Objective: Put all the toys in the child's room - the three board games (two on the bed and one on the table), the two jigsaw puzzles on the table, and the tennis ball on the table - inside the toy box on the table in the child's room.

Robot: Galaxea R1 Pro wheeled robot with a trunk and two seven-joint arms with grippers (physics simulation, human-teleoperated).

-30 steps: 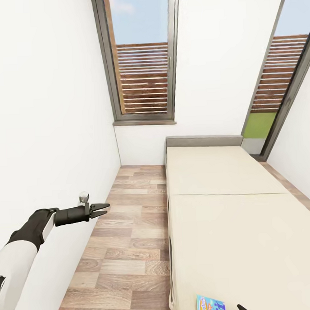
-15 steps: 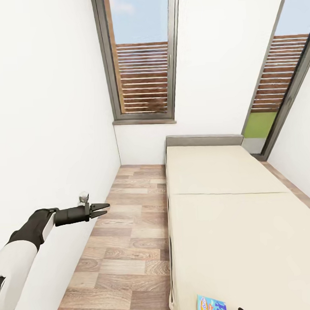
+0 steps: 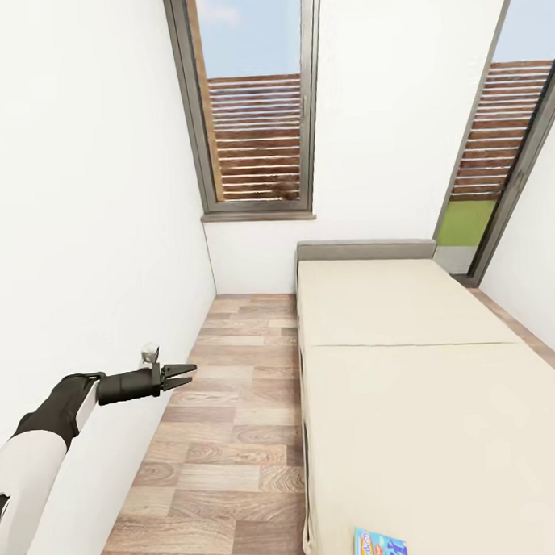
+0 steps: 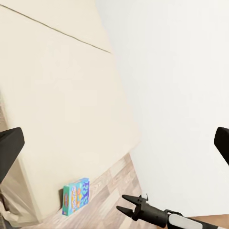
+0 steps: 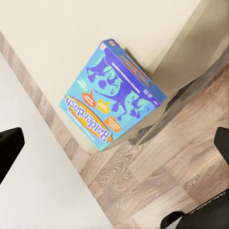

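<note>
A small teal-blue board game lies flat on the near corner of the bed, close to the mattress edge. The right wrist view looks straight at this board game, printed "Balderdash", between two widely spread black fingers with nothing held. From the left wrist view the board game sits at the bed's corner, and my right gripper hangs open just beside it over the floor. My left gripper is open and empty, held out over the floor near the left wall, far from the game.
A strip of wood-plank floor runs between the white left wall and the bed. A tall window is at the far end, and a glass door at the far right behind the bed's grey headboard.
The right gripper's fingertip at the bottom edge of the head view has sunk below that edge. The left arm and the board game have not moved.
</note>
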